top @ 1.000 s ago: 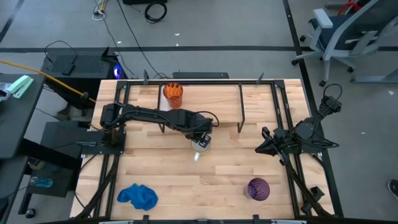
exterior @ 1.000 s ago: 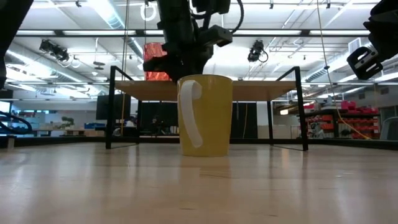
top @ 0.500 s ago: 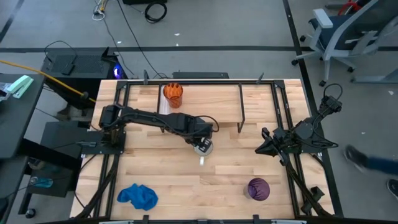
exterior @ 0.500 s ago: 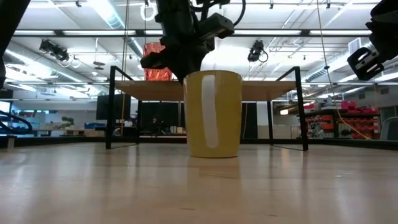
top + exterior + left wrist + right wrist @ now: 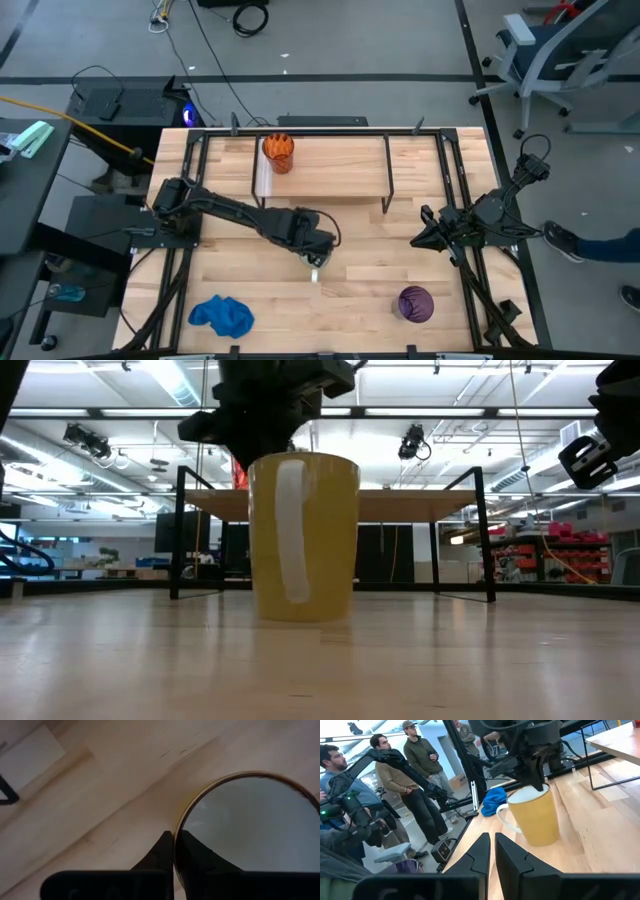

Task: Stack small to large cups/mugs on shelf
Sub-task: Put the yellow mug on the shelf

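The mug (image 5: 303,535), yellow outside and white inside, stands upright at mid-table with its white handle (image 5: 290,530) facing the near edge. My left gripper (image 5: 314,256) is shut on it from above. An orange swirl cup (image 5: 278,152) stands on the left end of the shelf (image 5: 335,165) at the far side. The purple tumbler (image 5: 416,303) stands upright on the table near the front right. My right gripper (image 5: 420,228) waits at the table's right side, level, its fingers together on nothing. My left gripper pinches the mug's wall at the rim (image 5: 177,826), one finger (image 5: 196,856) inside the mug and one (image 5: 161,851) outside. The fingers come steeply from above. The mug stays upright below them; whether its base (image 5: 300,615) rests on the table or hangs just over it I cannot tell.
A crumpled blue cloth (image 5: 222,315) lies near the front left corner. The shelf's black legs (image 5: 180,530) stand on the far half of the table. Several people (image 5: 415,775) stand in the room beyond the table's near-left side.
My left gripper has gone toward the table's near edge and a little leftward, taking the mug along upright. The mug has turned slightly, its handle swinging from a little left to face the near edge more squarely.
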Motion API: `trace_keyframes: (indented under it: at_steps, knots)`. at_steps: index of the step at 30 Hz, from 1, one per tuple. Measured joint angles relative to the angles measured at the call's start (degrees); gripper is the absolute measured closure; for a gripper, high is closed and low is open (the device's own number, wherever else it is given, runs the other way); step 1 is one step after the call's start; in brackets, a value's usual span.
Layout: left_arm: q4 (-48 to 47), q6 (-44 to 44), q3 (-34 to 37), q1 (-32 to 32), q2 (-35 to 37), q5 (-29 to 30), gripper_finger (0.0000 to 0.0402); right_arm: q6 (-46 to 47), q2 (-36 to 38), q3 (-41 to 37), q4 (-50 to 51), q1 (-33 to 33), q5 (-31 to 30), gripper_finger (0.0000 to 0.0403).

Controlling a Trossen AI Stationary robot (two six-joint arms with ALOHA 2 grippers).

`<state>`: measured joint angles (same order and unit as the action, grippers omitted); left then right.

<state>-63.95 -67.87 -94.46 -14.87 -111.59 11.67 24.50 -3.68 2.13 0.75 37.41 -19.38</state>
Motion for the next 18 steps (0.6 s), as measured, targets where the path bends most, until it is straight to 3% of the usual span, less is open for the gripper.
trace_keyframes:
  at_steps: [8,18]
  knots:
    - [-0.30,-0.61,0.07,-1.43,-0.03,0.32,0.0382,-0.01,0.00,0.00,0.00,0.00,0.00,0.0369]
    - [-0.84,2.60,0.43,-1.54,-0.51,-1.31,0.0303,-0.01,0.00,0.00,0.01,0.00,0.00,0.0369]
